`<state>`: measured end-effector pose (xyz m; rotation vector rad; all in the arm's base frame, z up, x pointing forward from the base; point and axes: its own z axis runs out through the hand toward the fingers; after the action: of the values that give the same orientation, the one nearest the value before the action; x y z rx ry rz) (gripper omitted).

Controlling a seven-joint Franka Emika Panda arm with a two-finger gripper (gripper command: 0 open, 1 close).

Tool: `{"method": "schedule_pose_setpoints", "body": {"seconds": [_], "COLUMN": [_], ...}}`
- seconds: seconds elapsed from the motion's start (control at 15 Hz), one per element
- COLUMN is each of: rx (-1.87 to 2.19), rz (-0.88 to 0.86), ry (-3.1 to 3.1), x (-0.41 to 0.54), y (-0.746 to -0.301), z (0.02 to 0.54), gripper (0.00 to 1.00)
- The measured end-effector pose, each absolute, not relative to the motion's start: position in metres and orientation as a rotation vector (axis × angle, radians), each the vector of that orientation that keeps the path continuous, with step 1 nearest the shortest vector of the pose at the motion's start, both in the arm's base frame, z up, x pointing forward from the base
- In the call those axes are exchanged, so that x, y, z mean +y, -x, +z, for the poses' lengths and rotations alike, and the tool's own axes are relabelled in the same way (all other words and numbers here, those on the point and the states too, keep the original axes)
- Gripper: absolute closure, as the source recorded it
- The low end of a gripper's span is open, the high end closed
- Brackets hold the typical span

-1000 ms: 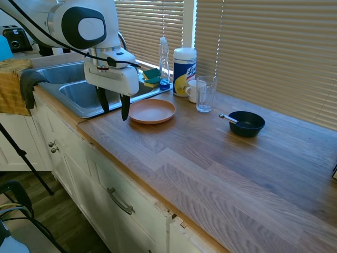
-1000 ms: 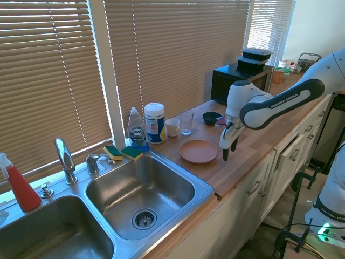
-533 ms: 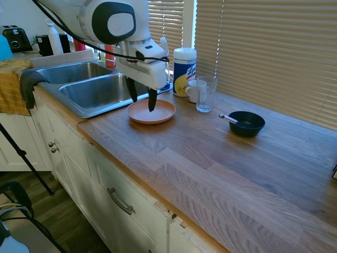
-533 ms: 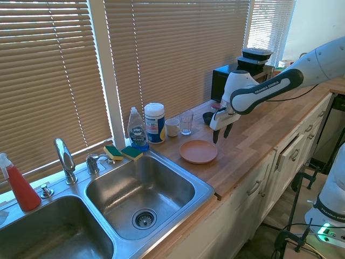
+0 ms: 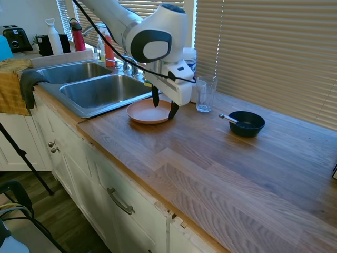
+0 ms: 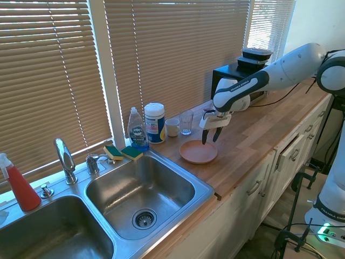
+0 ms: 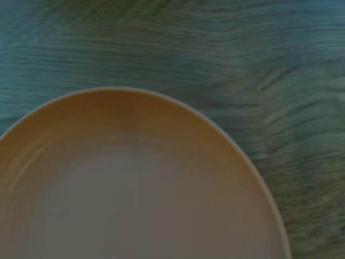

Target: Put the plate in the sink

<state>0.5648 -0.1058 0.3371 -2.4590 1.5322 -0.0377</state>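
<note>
Spread apart and pointing down, the black fingers of the gripper (image 5: 164,104) (image 6: 209,135) are seen at the middle of the frame, over the far rim of the salmon-orange plate (image 5: 149,112) (image 6: 197,151) (image 7: 135,189); nothing is held. The plate is laid flat on the wooden countertop (image 5: 221,168), just beside the steel edge of the double sink (image 5: 95,90) (image 6: 135,197), whose basins are unoccupied. A clear glass (image 5: 205,94) and a white mug (image 6: 172,127) are placed near the plate's window side. A dark blue bowl (image 5: 246,123) with a spoon is set well apart at the right. Bare wood is left toward the counter's front edge.
</note>
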Motion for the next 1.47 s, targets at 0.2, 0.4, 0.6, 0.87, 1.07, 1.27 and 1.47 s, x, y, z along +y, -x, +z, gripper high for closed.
{"method": "schedule_pose_setpoints", "body": {"seconds": [0.2,0.4,0.6,0.87,1.07,1.27,1.47], "rx": [1.532,1.518,1.516,1.514,1.509,1.507,1.507], "rz": [-0.002,0.018,0.017,0.019,0.029,0.044,0.051], "ry": [2.457,2.456,2.455,2.451,2.456,2.458,2.459], "x": [-0.109,-0.11,-0.11,-0.113,-0.116,-0.117,-0.117], "y": [-0.577,-0.583,-0.585,-0.587,-0.589,-0.593,-0.594], "z": [0.323,0.319,0.319,0.316,0.315,0.313,0.312], "gripper": [1.0,1.0,1.0,1.0,1.0,1.0,1.0]}}
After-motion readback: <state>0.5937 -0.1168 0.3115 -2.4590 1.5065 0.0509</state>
